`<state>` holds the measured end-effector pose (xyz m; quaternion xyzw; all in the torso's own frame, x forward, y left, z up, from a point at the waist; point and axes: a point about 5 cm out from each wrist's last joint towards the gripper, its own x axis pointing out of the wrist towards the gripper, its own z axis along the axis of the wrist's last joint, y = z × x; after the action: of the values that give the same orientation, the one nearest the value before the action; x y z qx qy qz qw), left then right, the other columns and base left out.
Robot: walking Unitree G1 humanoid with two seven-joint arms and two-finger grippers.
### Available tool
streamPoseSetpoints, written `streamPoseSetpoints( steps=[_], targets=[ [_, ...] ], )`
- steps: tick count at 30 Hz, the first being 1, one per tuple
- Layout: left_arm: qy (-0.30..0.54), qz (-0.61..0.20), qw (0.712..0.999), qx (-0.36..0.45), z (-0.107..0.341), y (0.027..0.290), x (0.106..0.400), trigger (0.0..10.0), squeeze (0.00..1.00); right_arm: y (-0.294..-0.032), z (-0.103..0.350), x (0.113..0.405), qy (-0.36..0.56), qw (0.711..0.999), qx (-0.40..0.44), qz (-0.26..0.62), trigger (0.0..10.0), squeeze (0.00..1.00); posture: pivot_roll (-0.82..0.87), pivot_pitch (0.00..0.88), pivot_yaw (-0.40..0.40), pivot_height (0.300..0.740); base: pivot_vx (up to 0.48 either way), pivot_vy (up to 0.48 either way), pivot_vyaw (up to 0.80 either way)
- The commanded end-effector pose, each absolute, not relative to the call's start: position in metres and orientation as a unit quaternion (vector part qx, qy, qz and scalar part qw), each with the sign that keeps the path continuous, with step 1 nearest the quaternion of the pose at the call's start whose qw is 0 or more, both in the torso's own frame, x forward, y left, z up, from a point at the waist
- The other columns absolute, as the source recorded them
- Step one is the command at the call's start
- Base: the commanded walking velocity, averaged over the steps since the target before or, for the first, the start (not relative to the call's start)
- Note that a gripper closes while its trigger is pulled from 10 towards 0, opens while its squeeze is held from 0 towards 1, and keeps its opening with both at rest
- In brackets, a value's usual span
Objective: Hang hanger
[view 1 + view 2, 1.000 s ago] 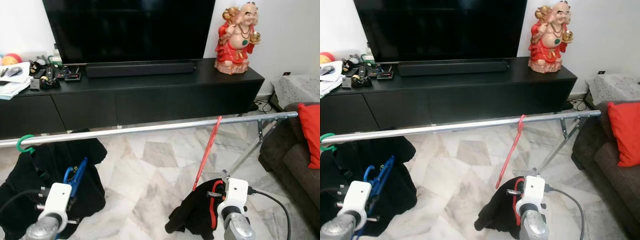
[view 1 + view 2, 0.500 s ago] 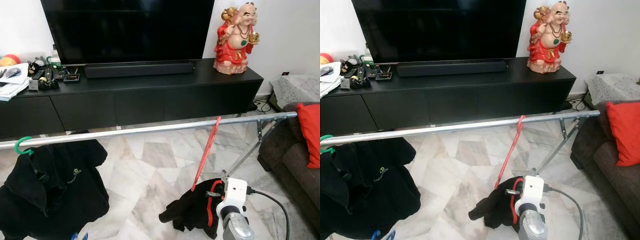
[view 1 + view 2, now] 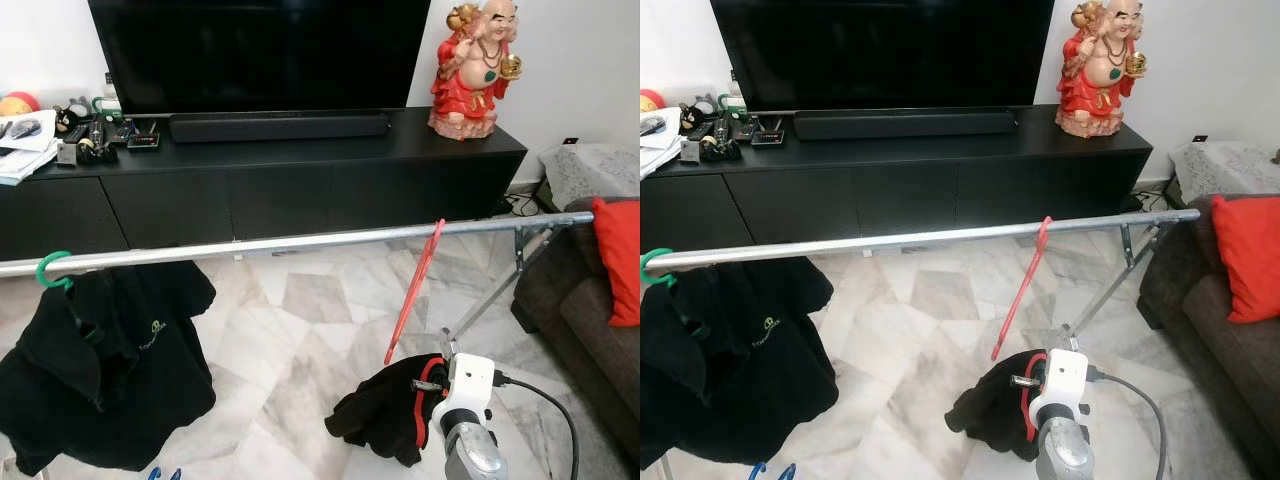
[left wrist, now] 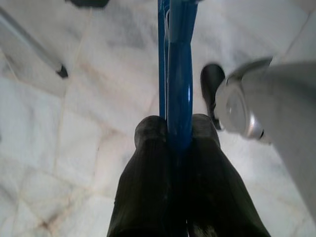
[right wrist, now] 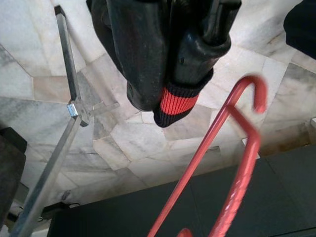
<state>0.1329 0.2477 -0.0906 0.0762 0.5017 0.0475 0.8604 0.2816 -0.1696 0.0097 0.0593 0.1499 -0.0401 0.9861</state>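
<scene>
Red hanger [image 3: 415, 291]; silver rail [image 3: 280, 243]; green hook [image 3: 50, 270] on black shirt [image 3: 105, 365]; blue hanger [image 4: 178, 74]; white-grey veined marble floor [image 3: 290, 340].

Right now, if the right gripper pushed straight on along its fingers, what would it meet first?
Probably the red hanger hooked over the metal rail, then the black TV cabinet; depth is unclear. The right gripper already grips a black garment.

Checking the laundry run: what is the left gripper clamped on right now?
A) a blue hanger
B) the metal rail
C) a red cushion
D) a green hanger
A: in the left wrist view the left gripper has its two black fingers pressed against a blue hanger, held above the marble floor.
</scene>
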Motion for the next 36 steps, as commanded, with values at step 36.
streamPoseSetpoints(
  steps=[36],
  targets=[
    [0.54,0.056,0.836,0.077,-0.098,0.25,0.111,10.0,0.0,-0.172,0.018,0.287,0.134,0.987,0.067,-0.048,10.0,0.0,0.11,0.038,-0.038,0.74,-0.264,0.0,0.0]
  ],
)
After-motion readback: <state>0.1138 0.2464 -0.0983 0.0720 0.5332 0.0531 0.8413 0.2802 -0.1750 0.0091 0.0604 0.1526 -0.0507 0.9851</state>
